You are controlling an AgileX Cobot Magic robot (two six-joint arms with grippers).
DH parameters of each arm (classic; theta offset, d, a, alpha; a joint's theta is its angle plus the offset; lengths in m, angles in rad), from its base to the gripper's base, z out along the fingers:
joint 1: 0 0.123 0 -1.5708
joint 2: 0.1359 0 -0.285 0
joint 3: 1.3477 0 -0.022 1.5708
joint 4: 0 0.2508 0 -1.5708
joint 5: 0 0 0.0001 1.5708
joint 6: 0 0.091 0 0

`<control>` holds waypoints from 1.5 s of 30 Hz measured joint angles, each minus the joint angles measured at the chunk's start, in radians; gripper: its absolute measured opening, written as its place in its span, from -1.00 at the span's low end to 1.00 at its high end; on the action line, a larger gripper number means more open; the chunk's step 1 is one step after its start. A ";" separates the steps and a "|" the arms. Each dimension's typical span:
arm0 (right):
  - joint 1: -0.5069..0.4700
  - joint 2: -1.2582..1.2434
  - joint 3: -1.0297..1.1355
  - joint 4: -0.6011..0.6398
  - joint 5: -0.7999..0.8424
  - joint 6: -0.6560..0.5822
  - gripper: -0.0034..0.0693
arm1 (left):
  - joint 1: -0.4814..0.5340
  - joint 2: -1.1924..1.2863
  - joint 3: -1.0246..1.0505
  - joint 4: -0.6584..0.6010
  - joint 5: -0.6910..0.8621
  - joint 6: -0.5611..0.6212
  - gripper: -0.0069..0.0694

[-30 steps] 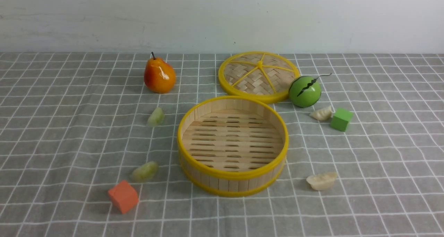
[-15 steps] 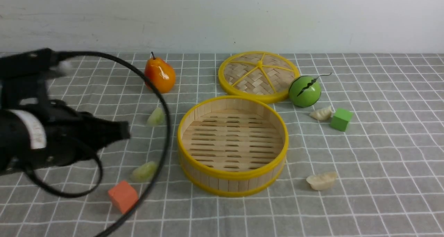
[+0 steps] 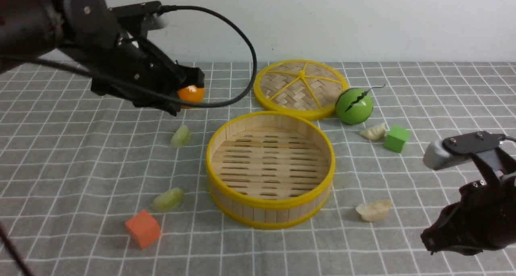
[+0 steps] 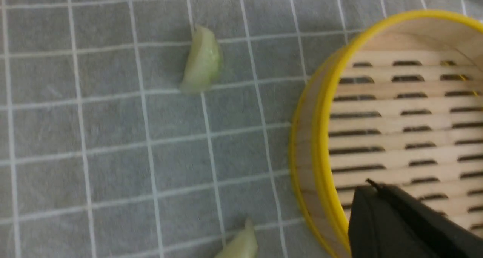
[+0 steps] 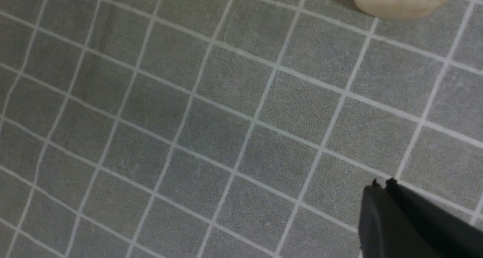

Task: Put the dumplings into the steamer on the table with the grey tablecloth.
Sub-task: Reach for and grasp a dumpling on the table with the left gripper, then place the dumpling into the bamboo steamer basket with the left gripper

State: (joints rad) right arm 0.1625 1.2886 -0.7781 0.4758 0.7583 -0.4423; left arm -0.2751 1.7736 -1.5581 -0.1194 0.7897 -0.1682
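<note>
Front view: four dumplings [image 3: 181,136] lie around the steamer [image 3: 269,212] on grey tablecloth [image 3: 80,155].

No text, label, brand, number or sign can be read in any of the views.
</note>
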 joint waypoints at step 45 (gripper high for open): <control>0.000 0.038 -0.001 0.053 -0.053 -0.013 -0.77 | -0.125 0.470 -0.644 -0.145 0.338 0.008 -0.26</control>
State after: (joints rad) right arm 0.1625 1.3261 -0.7793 0.5289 0.7052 -0.4553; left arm -0.4002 2.2438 -2.2026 -0.2647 1.1279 -0.1602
